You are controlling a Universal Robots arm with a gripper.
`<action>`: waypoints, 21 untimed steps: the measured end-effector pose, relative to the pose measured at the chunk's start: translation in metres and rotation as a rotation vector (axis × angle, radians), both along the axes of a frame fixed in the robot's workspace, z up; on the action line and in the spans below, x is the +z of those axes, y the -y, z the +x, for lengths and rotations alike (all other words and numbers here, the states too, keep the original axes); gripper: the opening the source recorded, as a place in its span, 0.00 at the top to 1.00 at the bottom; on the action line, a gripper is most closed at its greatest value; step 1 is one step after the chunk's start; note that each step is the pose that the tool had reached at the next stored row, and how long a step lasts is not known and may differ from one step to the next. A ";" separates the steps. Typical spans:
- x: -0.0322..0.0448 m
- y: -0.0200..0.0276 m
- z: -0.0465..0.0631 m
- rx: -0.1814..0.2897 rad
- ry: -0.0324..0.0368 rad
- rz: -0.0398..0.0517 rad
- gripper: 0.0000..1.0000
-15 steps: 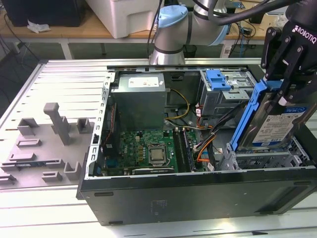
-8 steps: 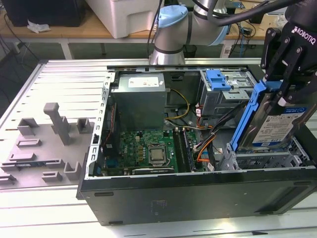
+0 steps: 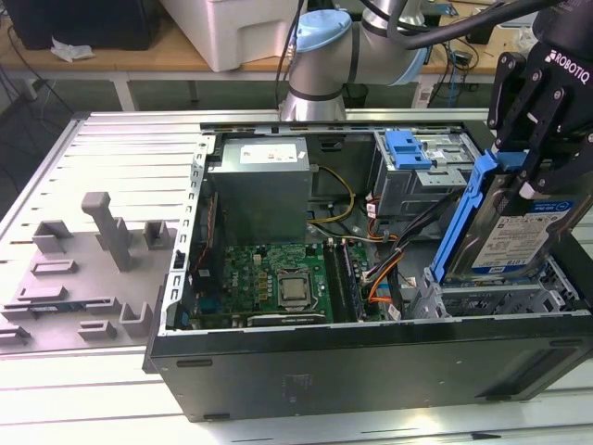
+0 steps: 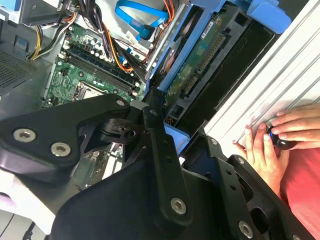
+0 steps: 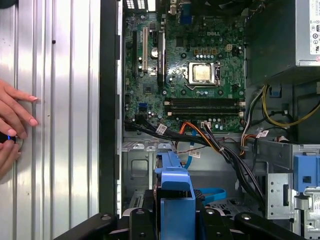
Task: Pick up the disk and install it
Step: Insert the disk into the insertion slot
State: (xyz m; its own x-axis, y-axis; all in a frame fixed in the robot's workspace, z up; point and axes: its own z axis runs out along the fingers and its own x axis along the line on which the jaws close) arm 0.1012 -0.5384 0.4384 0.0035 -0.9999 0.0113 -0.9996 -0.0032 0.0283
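Note:
The disk, a silver hard drive with a blue-and-white label in a blue carrier frame, stands tilted on edge at the exterior view's right end of the open computer case. Its lower edge is down at the metal drive bay. My black gripper comes down from above and is shut on the disk's upper edge. In the second wrist view the disk shows its green circuit-board underside beyond the black fingers. In the first wrist view the blue carrier sits between the jaws of the gripper.
Inside the case lie a green motherboard, a grey power-supply box, loose cables and a blue latch piece. Grey fixtures stand on the ribbed table at the exterior view's left. A person's hands rest beside the case.

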 end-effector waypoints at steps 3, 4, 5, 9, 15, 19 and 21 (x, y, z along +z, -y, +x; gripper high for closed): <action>0.0000 0.0000 0.000 0.000 0.0000 0.0000 0.63; 0.0000 0.0000 0.000 0.000 0.0000 0.0000 0.63; 0.0000 0.0000 0.000 -0.001 0.0000 0.0000 0.63; -0.0005 0.0000 0.000 -0.001 -0.0001 -0.0003 0.63; -0.0027 0.0001 0.000 -0.001 0.0000 -0.0001 0.63; -0.0024 0.0001 0.000 -0.001 -0.0007 0.0004 0.63; 0.0034 0.0002 0.000 -0.001 -0.0007 0.0007 0.63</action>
State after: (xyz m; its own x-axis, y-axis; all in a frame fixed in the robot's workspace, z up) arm 0.1014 -0.5386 0.4417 0.0030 -0.9999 0.0105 -0.9996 -0.0027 0.0290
